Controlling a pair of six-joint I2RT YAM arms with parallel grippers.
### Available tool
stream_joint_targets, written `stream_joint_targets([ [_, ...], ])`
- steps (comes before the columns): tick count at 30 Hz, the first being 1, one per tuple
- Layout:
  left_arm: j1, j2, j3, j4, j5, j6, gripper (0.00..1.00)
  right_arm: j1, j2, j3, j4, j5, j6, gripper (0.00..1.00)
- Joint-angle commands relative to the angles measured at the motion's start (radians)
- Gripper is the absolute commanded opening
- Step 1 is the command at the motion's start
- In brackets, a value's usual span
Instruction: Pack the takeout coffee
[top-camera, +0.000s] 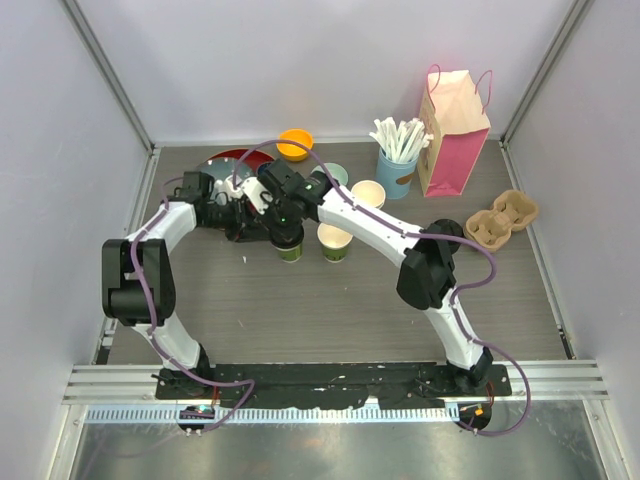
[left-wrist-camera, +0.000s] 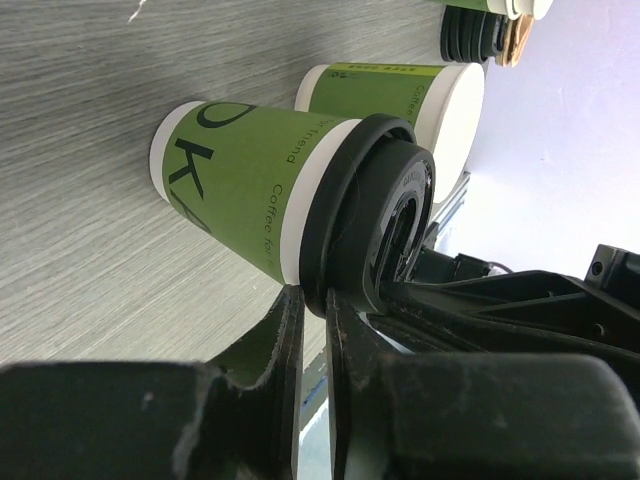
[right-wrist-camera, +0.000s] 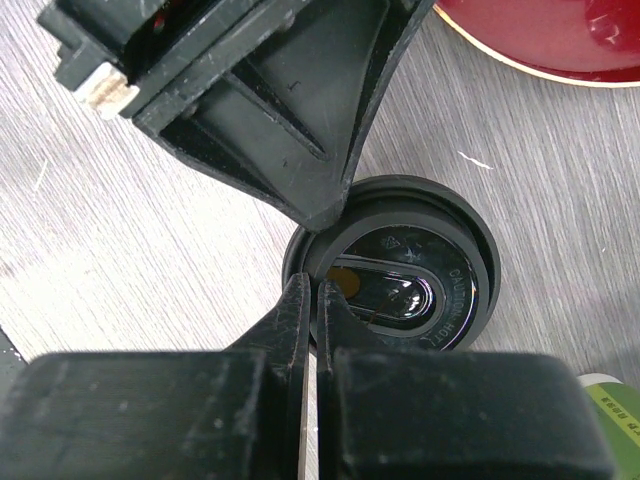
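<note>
on the table (left-wrist-camera: 90, 120), lidded cup (left-wrist-camera: 250, 190) upright

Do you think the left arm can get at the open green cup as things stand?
Probably not directly: the lidded cup stands between the left fingers and the open green cup, and the right arm reaches in there.

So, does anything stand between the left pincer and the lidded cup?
Nothing visible: the left pincer pinches the rim of the black lid on the green paper cup, and the shut right pincer touches that rim.

Robot lab cell: white panel walls (top-camera: 300, 60), aluminium rail (top-camera: 110, 383), two arms (top-camera: 440, 270) bolted to table (top-camera: 300, 310)
</note>
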Motion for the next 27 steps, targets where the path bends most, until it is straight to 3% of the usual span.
stream_joint_targets([
  [1, -0.014, 0.051, -0.026, -0.045, -0.092, 0.071, 0.13, 0.016, -0.018, -0.083, 0.022, -0.051, 0.022, 0.01],
  [12, -0.014, 0.045, -0.022, -0.036, -0.124, 0.096, 0.10, -0.001, -0.062, -0.180, 0.068, -0.074, 0.042, 0.01],
  [20, -0.006, -0.085, 0.040, -0.035, -0.087, 0.111, 0.31, -0.012, -0.067, -0.115, 0.049, -0.043, 0.050, 0.01],
  [27, 0.012, -0.077, 0.072, -0.065, -0.089, 0.107, 0.33, -0.010, -0.067, -0.095, 0.026, -0.019, 0.020, 0.01],
])
